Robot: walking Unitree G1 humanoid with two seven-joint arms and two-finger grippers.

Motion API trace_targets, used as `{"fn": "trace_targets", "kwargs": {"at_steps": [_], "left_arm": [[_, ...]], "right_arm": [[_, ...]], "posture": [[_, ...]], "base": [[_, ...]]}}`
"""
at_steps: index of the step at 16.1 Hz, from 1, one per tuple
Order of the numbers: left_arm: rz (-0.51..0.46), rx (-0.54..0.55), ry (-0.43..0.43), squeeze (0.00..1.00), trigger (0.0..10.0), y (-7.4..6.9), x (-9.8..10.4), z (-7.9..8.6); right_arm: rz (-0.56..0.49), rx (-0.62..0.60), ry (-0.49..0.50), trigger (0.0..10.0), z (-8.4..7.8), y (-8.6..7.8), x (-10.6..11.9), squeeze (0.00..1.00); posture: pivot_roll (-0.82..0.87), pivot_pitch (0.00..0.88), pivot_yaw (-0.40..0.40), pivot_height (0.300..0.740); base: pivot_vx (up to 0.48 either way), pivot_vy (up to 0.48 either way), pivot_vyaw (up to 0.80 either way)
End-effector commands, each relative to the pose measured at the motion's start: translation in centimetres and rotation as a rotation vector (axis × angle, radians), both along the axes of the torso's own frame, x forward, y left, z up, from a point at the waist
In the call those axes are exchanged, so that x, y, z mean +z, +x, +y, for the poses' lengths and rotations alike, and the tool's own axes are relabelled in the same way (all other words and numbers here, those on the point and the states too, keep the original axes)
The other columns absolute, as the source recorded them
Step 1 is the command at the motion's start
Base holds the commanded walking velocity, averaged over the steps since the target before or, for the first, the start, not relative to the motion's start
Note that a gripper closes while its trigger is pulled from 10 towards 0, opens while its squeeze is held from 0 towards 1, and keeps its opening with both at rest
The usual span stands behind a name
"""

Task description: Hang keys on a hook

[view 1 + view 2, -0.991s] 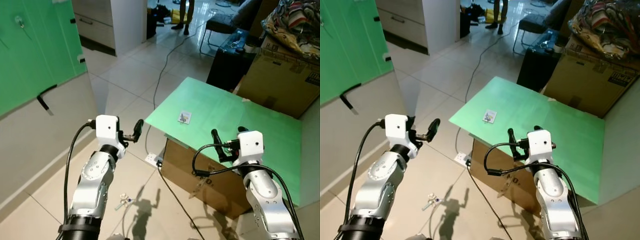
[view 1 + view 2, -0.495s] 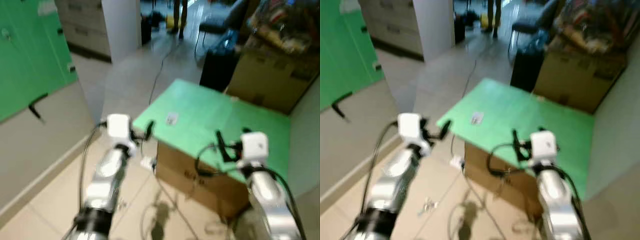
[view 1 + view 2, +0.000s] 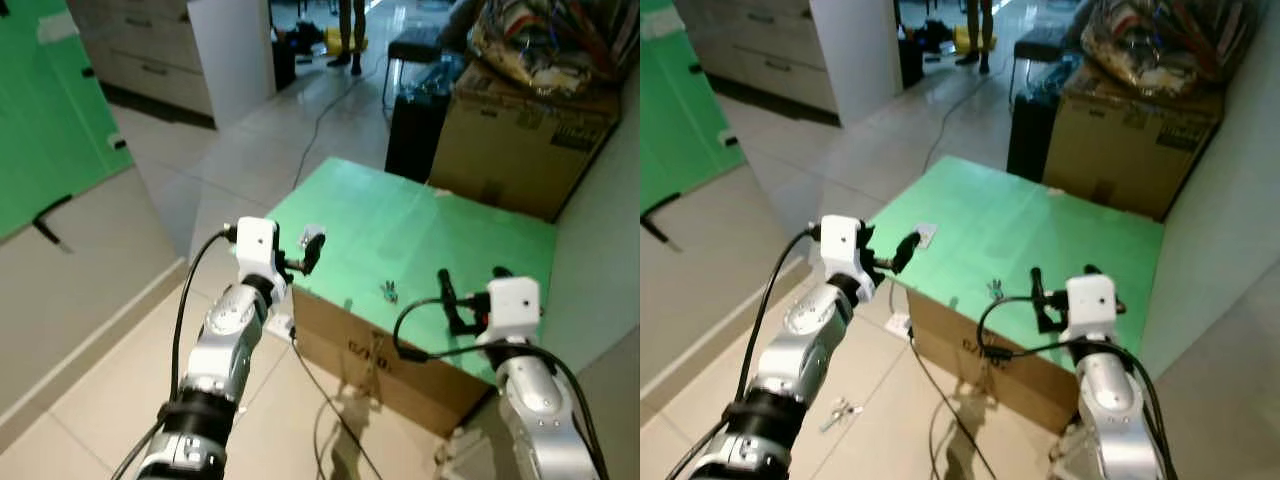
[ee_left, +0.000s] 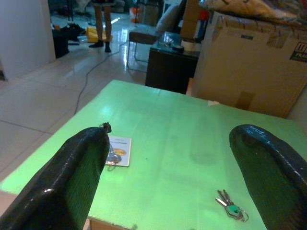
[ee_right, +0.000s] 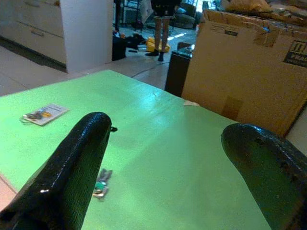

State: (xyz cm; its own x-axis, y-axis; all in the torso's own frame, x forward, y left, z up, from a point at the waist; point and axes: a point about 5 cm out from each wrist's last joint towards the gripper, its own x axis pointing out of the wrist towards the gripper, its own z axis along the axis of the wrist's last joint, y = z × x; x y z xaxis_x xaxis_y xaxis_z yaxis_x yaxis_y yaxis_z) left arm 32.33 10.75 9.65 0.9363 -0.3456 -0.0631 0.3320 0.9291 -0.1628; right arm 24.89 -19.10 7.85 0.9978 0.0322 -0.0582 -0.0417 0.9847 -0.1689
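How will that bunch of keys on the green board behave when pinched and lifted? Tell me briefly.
The keys are several loose pieces on a ring, so they would probably splay and dangle rather than stay stiff. They lie flat on the green board, so the fingers may skid off. They look small, likely light. Both the left gripper and the right gripper are open.

Glossy beige tile floor (image 3: 250,130) with a black cable (image 3: 325,110) running across it. Green panel (image 3: 40,130) over a grey wall on the left, white drawer cabinet (image 3: 150,60) behind. Large cardboard box (image 3: 520,135) and a black cabinet (image 3: 415,135) past the table's far edge.
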Motion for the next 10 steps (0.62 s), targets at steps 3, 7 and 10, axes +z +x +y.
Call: {"fn": "trace_targets", "kwargs": {"at_steps": [3,7,10], "left_arm": [[0.0,0.012,-0.016,0.0,10.0,0.75,0.1,0.24],[0.015,0.017,-0.047,0.0,10.0,1.27,-0.06,-0.15],[0.017,0.013,-0.056,0.0,10.0,1.38,-0.15,-0.46]], "right_arm": [[-0.023,-0.001,-0.003,10.0,0.22,0.2,0.35,0.0],[-0.024,0.005,-0.007,10.0,0.29,0.65,0.38,0.0],[-0.026,0.005,-0.011,10.0,0.12,0.69,0.48,0.0]], "posture": [[-0.14,0.0,0.068,0.724],[-0.15,0.0,0.071,0.724],[-0.16,0.0,0.071,0.724]], "base": [[0.48,0.0,0.0],[0.48,0.0,0.0],[0.477,0.0,0.0]]}}
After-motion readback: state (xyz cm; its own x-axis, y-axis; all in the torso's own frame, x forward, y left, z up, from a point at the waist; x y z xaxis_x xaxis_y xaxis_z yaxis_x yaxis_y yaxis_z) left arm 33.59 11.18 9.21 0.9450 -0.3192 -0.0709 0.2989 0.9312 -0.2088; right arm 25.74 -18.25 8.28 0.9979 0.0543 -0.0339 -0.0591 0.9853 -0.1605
